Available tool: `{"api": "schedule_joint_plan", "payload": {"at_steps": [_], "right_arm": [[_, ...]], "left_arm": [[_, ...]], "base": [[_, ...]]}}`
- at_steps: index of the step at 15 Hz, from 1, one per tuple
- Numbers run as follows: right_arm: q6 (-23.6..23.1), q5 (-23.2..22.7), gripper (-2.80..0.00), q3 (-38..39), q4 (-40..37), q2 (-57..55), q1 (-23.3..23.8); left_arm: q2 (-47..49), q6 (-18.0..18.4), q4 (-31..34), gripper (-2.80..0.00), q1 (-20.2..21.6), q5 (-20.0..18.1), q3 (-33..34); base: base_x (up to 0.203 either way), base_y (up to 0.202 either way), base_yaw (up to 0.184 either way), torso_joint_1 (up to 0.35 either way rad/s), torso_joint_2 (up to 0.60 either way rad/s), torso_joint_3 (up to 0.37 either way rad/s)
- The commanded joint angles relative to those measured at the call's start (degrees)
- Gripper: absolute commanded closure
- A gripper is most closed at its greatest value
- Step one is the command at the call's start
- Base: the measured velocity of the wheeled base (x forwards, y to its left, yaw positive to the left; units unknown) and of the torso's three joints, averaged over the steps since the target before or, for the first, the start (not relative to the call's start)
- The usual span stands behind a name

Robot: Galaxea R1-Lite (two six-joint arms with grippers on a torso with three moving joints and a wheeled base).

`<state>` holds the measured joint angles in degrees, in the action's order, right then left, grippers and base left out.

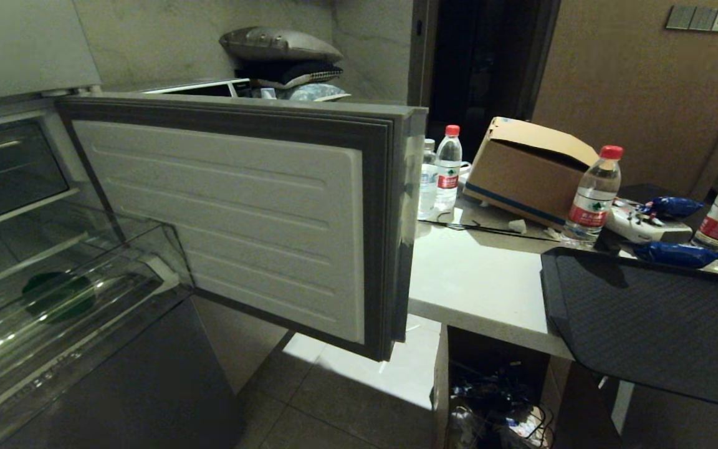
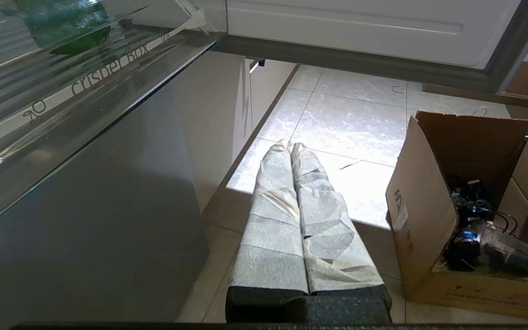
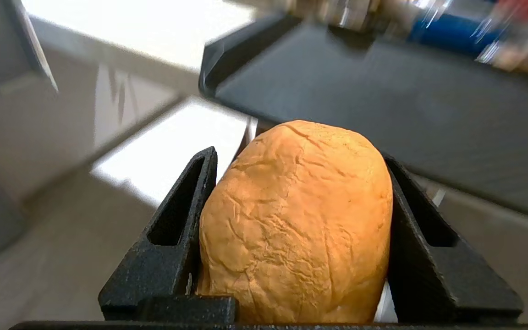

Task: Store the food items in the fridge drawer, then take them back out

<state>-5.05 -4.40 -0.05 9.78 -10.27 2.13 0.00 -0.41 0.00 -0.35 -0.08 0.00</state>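
Your right gripper (image 3: 294, 192) squeezes the tan potato (image 3: 294, 220) between its two black fingers (image 3: 172, 238), out in the air near the black tray (image 3: 383, 105), not in any bin. The tray has nothing on it. The fridge door (image 1: 234, 212) is swung open, its white ribbed inside facing you. The clear bin (image 1: 66, 324) holds one thing, the dark green item (image 1: 58, 296), lying on the bottom. Your left gripper (image 2: 291, 151) hangs low over the floor tiles, its wrapped fingers (image 2: 273, 220) pressed together and empty. A cardboard box (image 2: 429, 220) on the floor holds tangled cables.
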Motion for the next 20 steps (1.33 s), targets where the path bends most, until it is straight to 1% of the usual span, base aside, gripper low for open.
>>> {"api": "schedule_joint_plan", "payload": {"at_steps": [1, 2, 3, 5, 7, 13, 20], "right_arm": [[-0.81, 2.72, 0.00, 1.70, -4.24, 10.61, -1.46], [0.03, 4.05, 0.00, 1.88, -5.44, 10.28, -1.76], [1.58, 4.36, 0.00, 1.88, -5.47, 10.27, -1.85], [2.64, 4.54, 0.00, 1.81, -5.39, 10.27, -1.81], [5.39, 5.12, 0.00, 1.81, -5.22, 10.27, -1.79], [5.92, 5.19, 0.00, 1.81, -5.12, 10.27, -1.83], [5.36, 5.11, 0.00, 1.81, -4.95, 10.27, -1.86]], "left_arm": [[0.05, -0.02, 0.00, 0.00, 0.00, -0.01, 0.00], [0.09, -0.02, 0.00, 0.00, 0.00, -0.01, 0.00], [0.04, -0.02, 0.00, 0.00, 0.00, -0.01, 0.00], [0.09, -0.02, 0.08, 0.00, 0.00, -0.01, 0.00], [0.00, -0.02, 0.00, 0.00, 0.00, -0.01, 0.00], [0.01, -0.02, 0.00, 0.00, 0.00, -0.01, 0.00], [0.00, -0.02, 0.08, 0.00, 0.00, -0.01, 0.00]], "base": [[0.000, 0.000, 0.000, 0.000, 0.00, 0.000], [0.000, 0.000, 0.000, 0.000, 0.00, 0.000], [0.000, 0.000, 0.000, 0.000, 0.00, 0.000], [0.000, 0.000, 0.000, 0.000, 0.00, 0.000], [0.000, 0.000, 0.000, 0.000, 0.00, 0.000], [0.000, 0.000, 0.000, 0.000, 0.00, 0.000], [0.003, -0.005, 0.166, 0.002, 0.00, 0.002]]}}
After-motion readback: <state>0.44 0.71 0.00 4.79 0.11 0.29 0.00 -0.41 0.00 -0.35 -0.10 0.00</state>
